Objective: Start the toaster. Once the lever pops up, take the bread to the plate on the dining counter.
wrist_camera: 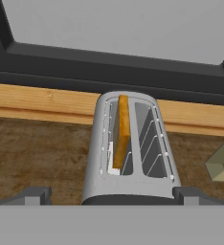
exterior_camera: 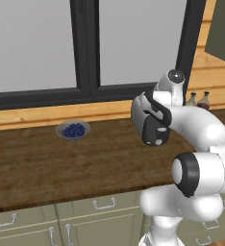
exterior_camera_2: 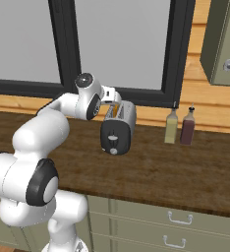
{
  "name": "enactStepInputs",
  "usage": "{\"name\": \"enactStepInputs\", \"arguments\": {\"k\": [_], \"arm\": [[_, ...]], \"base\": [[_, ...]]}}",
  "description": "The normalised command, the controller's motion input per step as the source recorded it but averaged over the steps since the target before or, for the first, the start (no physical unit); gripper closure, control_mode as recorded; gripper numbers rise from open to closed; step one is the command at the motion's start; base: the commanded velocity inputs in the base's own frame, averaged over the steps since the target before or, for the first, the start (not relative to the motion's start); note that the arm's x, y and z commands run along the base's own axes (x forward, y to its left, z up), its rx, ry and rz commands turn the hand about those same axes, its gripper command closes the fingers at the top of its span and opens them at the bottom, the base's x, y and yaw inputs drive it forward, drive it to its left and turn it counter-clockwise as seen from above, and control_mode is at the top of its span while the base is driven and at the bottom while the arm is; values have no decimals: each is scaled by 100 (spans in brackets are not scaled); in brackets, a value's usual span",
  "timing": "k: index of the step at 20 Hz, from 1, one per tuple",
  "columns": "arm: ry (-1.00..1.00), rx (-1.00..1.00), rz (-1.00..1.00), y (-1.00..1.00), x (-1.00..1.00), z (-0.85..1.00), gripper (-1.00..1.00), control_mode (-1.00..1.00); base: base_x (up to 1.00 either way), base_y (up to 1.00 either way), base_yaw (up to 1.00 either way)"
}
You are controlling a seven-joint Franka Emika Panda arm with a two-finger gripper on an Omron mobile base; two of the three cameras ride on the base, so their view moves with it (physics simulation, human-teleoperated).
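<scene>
Bread (wrist_camera: 122, 131) stands on edge in the left slot of the toaster (wrist_camera: 130, 153), its top edge proud of the slot mouth, the right slot beside it bare wire. The toaster sits on the worktop (exterior_camera_2: 176, 167) under the window, with two bottles (exterior_camera_2: 179, 127) standing well apart from it to one side. In the left base view a bowl (exterior_camera: 73, 129) of blueberries rests farther along the same worktop.

The gripper (wrist_camera: 111, 195) hangs just above and short of the toaster, jaws spread fully wide and holding nothing; its two dark fingertips (wrist_camera: 32, 196) flank the toaster's near end in the hand view. The lever cannot be made out with certainty; a round knob shows on the dark end face in the right base view.

Handling assessment: the slice is judged light, thin and fairly stiff once toasted, though brittle at the edges and liable to crack under a hard squeeze. Its faces look dry, so slip is a minor concern. The only reachable hold is the exposed top edge, pinched across the two flat faces, with the fingers aligned along the slot. The lift should be straight up to avoid snagging on the wire guides. A light closing force is advised.

Plate and dining counter are yet to be located.
</scene>
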Motion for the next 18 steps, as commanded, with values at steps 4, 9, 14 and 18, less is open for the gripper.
{"name": "enactStepInputs", "arguments": {"k": [4,9,14,18], "arm": [[0,0,0,0,0,0,-100,-100],[0,0,0,0,0,0,-100,-100],[0,0,0,0,0,0,-100,-100],[0,0,0,0,0,0,-100,-100]], "base": [[0,0,0],[0,0,0],[0,0,0],[0,0,0]]}}
